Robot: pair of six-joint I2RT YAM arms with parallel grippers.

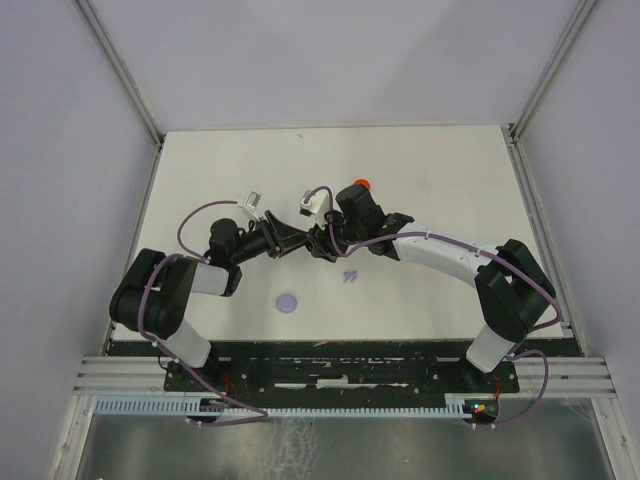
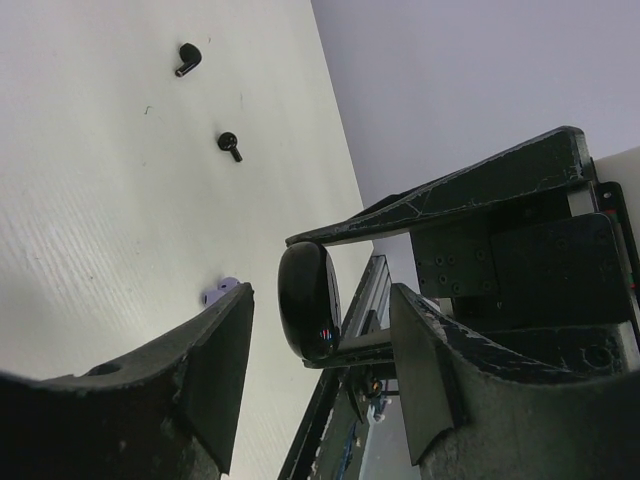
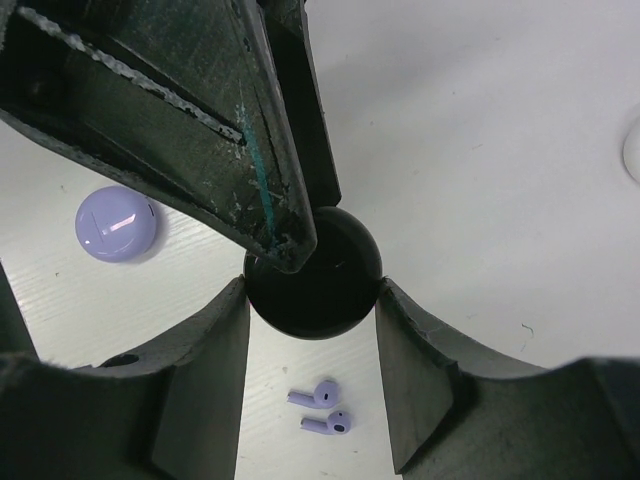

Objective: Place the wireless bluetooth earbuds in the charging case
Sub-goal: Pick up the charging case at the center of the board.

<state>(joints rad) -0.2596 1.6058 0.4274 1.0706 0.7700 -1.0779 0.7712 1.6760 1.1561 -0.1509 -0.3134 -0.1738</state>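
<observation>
A black round charging case point(image 3: 320, 280) hangs above the table, with my right gripper point(image 3: 312, 288) shut on its two sides. From the left wrist view the case point(image 2: 308, 300) shows edge-on between the fingers of my left gripper point(image 2: 322, 295), which stands open with a gap on each side. One left finger point(image 3: 250, 150) reaches over the case's upper left. Two lavender earbuds point(image 3: 322, 410) lie on the table right below the case. Two black earbuds point(image 2: 187, 59) point(image 2: 230, 145) lie farther off. Both grippers meet at the table's middle point(image 1: 308, 241).
A lavender round disc point(image 3: 117, 223) lies on the table to the left, also visible from above point(image 1: 288, 301). A red object point(image 1: 362, 184) sits behind the right arm. A white object point(image 3: 632, 150) shows at the right edge. The table's near rail point(image 2: 345, 380) runs below.
</observation>
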